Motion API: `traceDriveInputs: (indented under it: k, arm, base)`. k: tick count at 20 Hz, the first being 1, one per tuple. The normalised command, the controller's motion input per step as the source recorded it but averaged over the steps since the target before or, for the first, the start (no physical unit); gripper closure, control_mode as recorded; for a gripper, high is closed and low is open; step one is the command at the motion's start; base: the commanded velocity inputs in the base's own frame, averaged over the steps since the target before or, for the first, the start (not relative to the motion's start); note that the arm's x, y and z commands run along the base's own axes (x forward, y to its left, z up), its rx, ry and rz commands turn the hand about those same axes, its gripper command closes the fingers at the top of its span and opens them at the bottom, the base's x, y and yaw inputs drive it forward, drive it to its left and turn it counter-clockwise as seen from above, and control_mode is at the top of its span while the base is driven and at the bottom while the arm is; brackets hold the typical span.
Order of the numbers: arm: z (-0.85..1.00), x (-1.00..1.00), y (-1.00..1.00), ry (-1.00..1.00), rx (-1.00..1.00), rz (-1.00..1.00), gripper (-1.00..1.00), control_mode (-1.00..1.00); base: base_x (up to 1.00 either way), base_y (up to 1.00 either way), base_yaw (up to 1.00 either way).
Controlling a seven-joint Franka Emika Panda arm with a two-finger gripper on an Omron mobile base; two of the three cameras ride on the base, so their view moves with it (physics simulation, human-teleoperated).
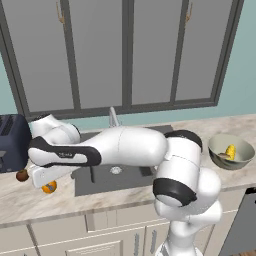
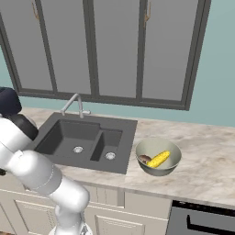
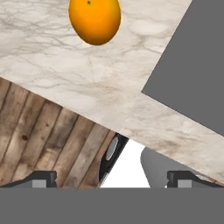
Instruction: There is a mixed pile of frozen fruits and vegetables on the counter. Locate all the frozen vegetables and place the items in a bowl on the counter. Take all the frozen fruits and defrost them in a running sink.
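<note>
End effector (image 3: 112, 179), fingers spread wide, hovers above the counter (image 3: 87, 78) with the orange ball (image 3: 95, 19) ahead.

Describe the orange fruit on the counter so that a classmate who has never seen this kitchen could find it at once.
Start at the dark grey sink and follow the beige marbled counter towards the dark blue toaster. Near the counter's front edge lies the orange fruit, partly under the robot's white arm. It is bright orange, while the round fruit beside it is dark brown.

The arm reaches far left, its end effector (image 3: 112, 178) spread wide, holding nothing.
</note>
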Motion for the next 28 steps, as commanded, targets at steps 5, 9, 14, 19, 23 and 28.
traceDriveInputs:
  k: [5,9,14,19,23,28]
  arm:
    - [-0.14,0.27,0.2,-0.01,0.0,-0.04,-1.0,-1.0]
    - [-0.14,0.24,0.27,-0.02,-0.01,-0.03,-1.0,-1.0]
    - [-0.1,0.24,0.29,-0.03,-0.04,-0.02,-1.0,-1.0]
    - [-0.11,0.25,0.15,-0.01,-0.02,-0.03,-1.0,-1.0]
    - [-0.14,0.18,-0.08,0.08,0.01,-0.03,-1.0,-1.0]
    - [-0.23,0.04,-0.05,0.06,0.02,-0.04,-1.0,-1.0]
  base:
    - [0.0,0.0,0.0]
    - [0.0,0.0,0.0]
    - [0.0,0.0,0.0]
    - [0.0,0.0,0.0]
    - [0.0,0.0,0.0]
    - [0.0,0.0,0.0]
